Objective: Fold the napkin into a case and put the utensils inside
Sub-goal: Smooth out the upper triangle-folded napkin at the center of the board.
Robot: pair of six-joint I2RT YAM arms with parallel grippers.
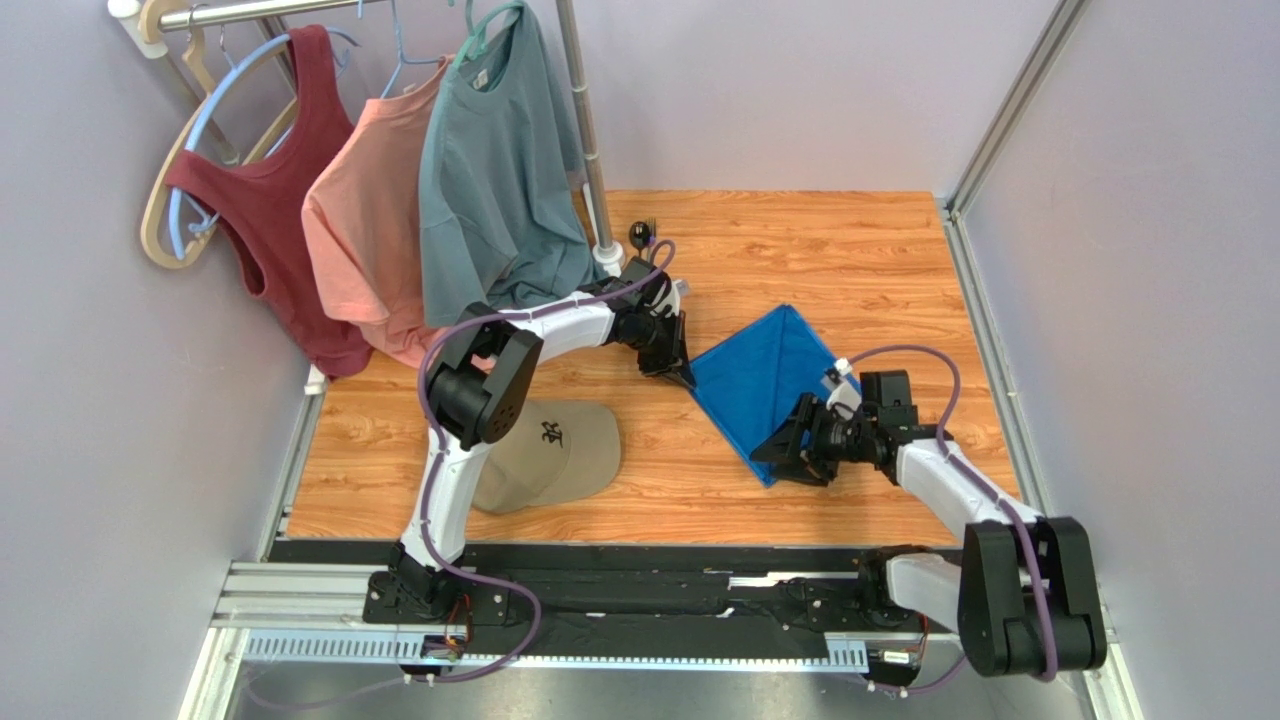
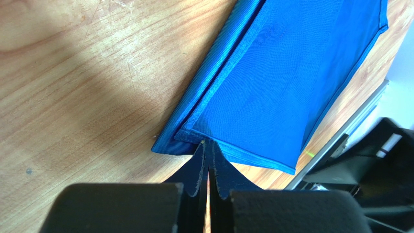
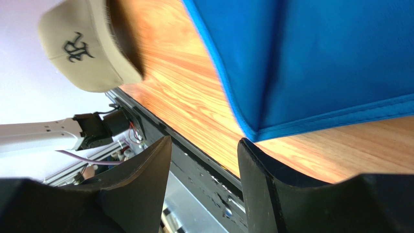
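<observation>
1. L gripper [image 2: 208,144]: jaws closed tight, tips pinch the hem at one corner of the napkin [image 2: 277,77].
2. From this pinch the napkin spreads away in two flat layers on the wood table [image 2: 73,97], toward the R arm.
3. R gripper [image 3: 204,141]: jaws wide apart, nothing between them; napkin's other corner is just ahead of its tips.
4. Tan cap [image 3: 82,48] is further off to the side, apart from the napkin.

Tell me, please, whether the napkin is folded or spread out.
Folded: the napkin lies doubled. In the left wrist view, one hemmed layer sits set back on another along one edge.
</observation>
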